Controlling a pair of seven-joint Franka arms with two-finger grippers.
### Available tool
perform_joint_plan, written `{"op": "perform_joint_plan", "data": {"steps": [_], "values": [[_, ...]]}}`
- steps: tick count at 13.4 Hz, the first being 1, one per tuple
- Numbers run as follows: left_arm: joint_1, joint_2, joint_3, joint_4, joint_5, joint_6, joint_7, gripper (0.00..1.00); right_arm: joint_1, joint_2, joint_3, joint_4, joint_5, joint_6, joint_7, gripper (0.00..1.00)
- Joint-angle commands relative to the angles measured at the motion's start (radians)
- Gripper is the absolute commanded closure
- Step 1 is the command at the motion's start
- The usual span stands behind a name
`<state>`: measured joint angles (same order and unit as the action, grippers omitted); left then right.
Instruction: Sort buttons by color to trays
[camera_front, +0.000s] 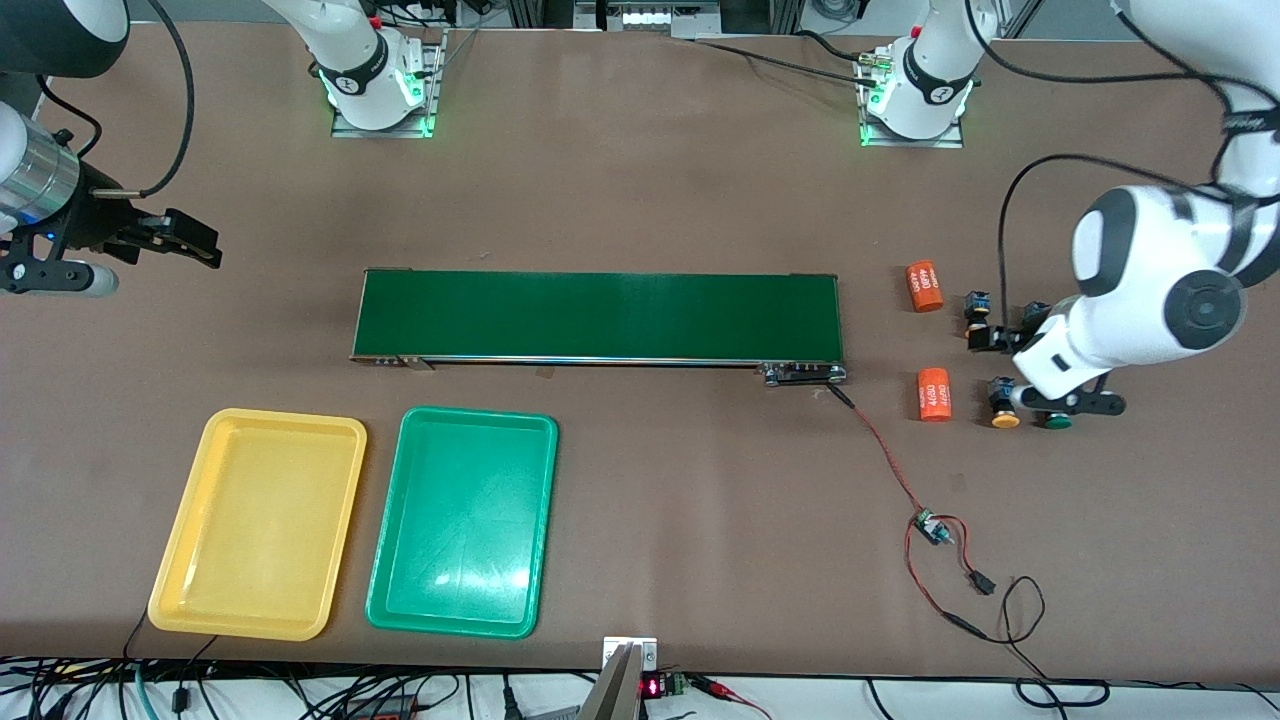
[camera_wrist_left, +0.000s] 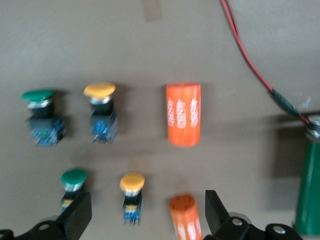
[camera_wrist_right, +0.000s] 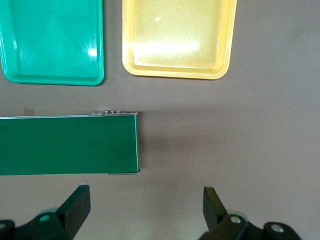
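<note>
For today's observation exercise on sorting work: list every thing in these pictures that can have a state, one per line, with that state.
left gripper: open, over the buttons, holding nothing
right gripper: open, waiting above the table at the right arm's end
yellow tray: empty
green tray: empty
orange-yellow buttons: two, lying on the table, unsorted
green buttons: two, lying on the table, unsorted
orange cylinders: two, lying on their sides
conveyor belt: nothing on it

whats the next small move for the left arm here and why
Probably lower the open left gripper onto the orange-yellow mushroom-cap button between its fingers. All four buttons sit unsorted beside the orange cylinders; the yellow plastic tray and green plastic tray hold nothing. The right gripper waits open.
</note>
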<state>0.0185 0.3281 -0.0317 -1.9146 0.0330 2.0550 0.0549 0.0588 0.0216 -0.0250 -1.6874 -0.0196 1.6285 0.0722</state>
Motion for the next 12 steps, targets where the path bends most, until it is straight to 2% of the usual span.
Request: {"op": "perform_joint_plan", "data": {"steps": [1,4,8,9,10,12], "values": [[0.0,0.034,-0.025,-0.101,0.016,0.24,0.022,0.0,0.003,-0.002,-0.001,-0.001,0.004,0.005,0.006,0.0],[-0.011,0.058,-0.028,-0.167,0.018,0.404,0.023,0.05,0.001,-0.002,-0.001,-0.001,0.006,0.007,0.008,0.0],[-0.011,0.143,-0.028,-0.259,0.019,0.687,0.022,0.05,0.003,-0.002,-0.001,-0.001,0.006,0.007,0.006,0.0],[-0.011,0.153,-0.028,-0.27,0.019,0.724,0.022,0.07,0.001,-0.002,-0.001,-0.001,0.006,0.007,0.006,0.0],[-0.011,0.152,-0.028,-0.27,0.019,0.728,0.022,0.19,0.001,-0.002,-0.001,-0.001,0.006,0.007,0.006,0.0],[-0.011,0.149,-0.028,-0.265,0.019,0.723,0.019,0.49,0.001,-0.002,-0.001,-0.001,0.006,0.005,0.006,0.0]]}}
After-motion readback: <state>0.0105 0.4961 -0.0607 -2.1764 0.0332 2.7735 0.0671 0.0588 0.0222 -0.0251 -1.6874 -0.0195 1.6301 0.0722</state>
